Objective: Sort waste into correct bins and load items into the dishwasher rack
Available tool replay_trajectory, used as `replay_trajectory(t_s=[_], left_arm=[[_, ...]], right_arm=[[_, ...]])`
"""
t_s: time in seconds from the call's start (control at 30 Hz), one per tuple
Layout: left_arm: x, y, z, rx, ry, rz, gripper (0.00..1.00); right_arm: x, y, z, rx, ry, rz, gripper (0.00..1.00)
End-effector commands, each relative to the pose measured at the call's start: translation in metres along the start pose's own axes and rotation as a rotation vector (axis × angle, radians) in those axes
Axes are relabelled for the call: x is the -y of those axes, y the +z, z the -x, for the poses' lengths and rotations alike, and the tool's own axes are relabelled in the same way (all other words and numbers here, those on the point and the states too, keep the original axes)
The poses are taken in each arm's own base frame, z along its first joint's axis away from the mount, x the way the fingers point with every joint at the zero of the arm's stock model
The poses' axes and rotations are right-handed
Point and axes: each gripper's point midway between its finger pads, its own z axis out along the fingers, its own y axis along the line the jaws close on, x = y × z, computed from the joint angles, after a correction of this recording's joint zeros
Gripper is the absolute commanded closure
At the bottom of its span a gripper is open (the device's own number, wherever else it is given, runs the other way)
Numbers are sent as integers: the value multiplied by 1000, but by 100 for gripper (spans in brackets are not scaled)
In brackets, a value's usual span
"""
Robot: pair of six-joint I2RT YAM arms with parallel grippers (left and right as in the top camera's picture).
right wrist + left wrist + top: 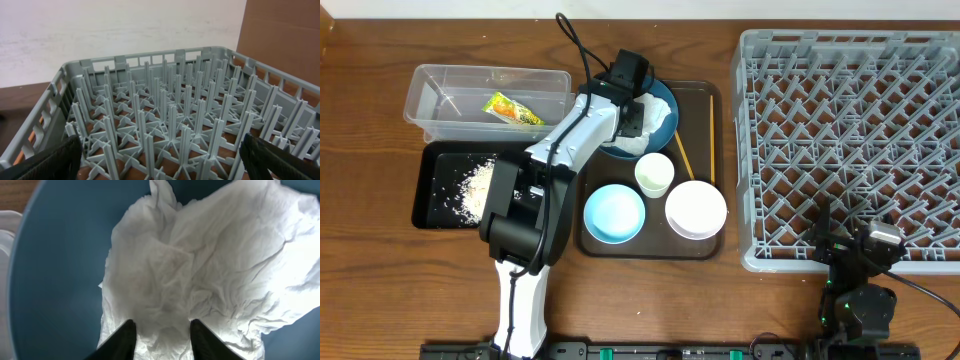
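A crumpled white tissue (pixel 200 265) lies on the dark blue plate (pixel 55 270) at the back of the brown serving tray (pixel 705 100). My left gripper (pixel 161 337) is down on the tissue (pixel 638 143). Its fingers (pixel 122 340) are partway closed, with the tissue not yet pressed between them. The snack wrapper (pixel 513 108) lies in the clear tub (pixel 440 85). Rice scraps (pixel 478 188) lie in the black tray (pixel 432 200). The light blue bowl (pixel 614 213), small cup (pixel 654 173), white bowl (pixel 696 208) and chopsticks (pixel 682 155) are on the serving tray. My right gripper (pixel 162 165) stands open at the near edge of the empty dishwasher rack (pixel 170 115).
The grey rack (pixel 855 140) fills the right side of the table. The clear tub and the black tray sit one behind the other at the left, close to the serving tray. My left arm (pixel 555 150) stretches over the black tray's right edge.
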Motion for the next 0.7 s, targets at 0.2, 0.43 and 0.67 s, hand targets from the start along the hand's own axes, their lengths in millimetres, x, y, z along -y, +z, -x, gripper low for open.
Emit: replay_trajectory(t_s=[0.2, 0.43, 0.67], left_arm=[[-2, 0, 2, 7, -9, 8, 79], [-1, 0, 5, 18, -11, 5, 94], [-2, -21, 17, 64, -19, -7, 94]], right_arm=[[-2, 0, -2, -7, 10, 7, 1], [-2, 0, -2, -7, 10, 8, 1], [-2, 0, -2, -7, 10, 8, 1]])
